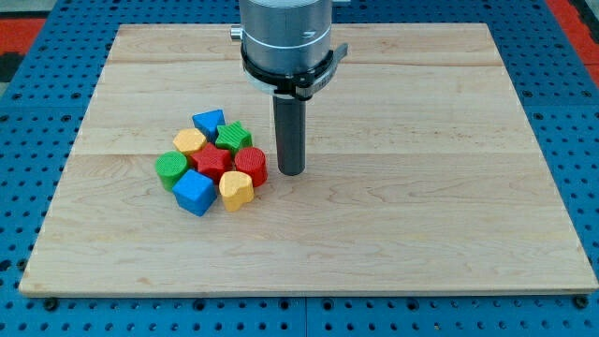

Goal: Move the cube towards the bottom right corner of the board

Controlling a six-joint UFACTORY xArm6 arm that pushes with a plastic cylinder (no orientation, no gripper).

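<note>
A blue cube [195,192] sits at the lower left of a tight cluster of blocks, left of the board's centre. Around it are a green round block [170,168], a yellow block [236,190], a red star-like block [214,161], a red round block [251,165], a yellow block [189,141], a green star-like block [234,137] and a blue triangular block [209,122]. My tip [291,172] stands just right of the red round block, near it; whether it touches is unclear. It is well to the right of the blue cube.
The wooden board [421,215] lies on a blue perforated table [28,112]. The arm's grey body [285,37] hangs over the board's top middle.
</note>
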